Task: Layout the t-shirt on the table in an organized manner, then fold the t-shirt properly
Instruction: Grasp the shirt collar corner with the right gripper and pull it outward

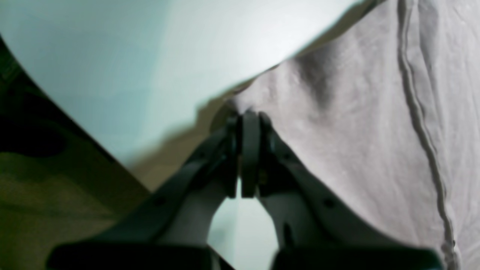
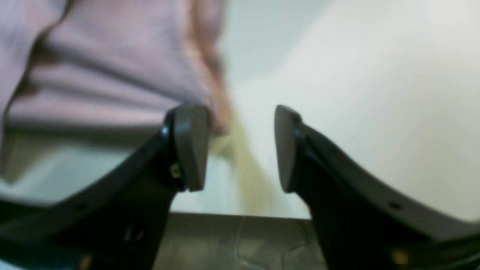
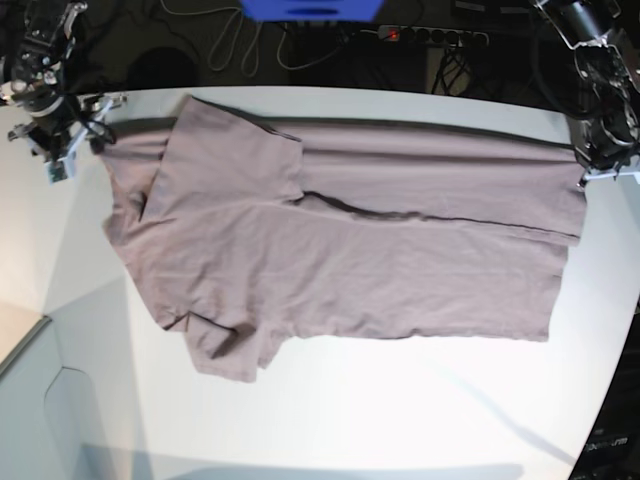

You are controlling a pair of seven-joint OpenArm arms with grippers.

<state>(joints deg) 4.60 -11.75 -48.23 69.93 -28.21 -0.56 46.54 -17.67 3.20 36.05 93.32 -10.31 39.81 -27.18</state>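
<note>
Currently the dusty mauve-brown thin t-shirt [image 3: 340, 260] lies spread on the glossy white counter [image 3: 400, 410], one sleeve folded over. Our left gripper [image 1: 249, 116] is clamped on its hem edge; our right gripper [image 2: 242, 146] stands apart, holding nothing. Risk: pulling one-sided could skew or bunch the cloth. Cables and a power strip [image 3: 430, 36] sit behind, clear of us.

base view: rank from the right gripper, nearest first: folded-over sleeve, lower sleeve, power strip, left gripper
From the right gripper, at the view's left:
1. folded-over sleeve, upper left of the t-shirt, just beside it.
2. lower sleeve, near-left on the table.
3. power strip, behind the table.
4. left gripper, far right, on the hem.
</note>
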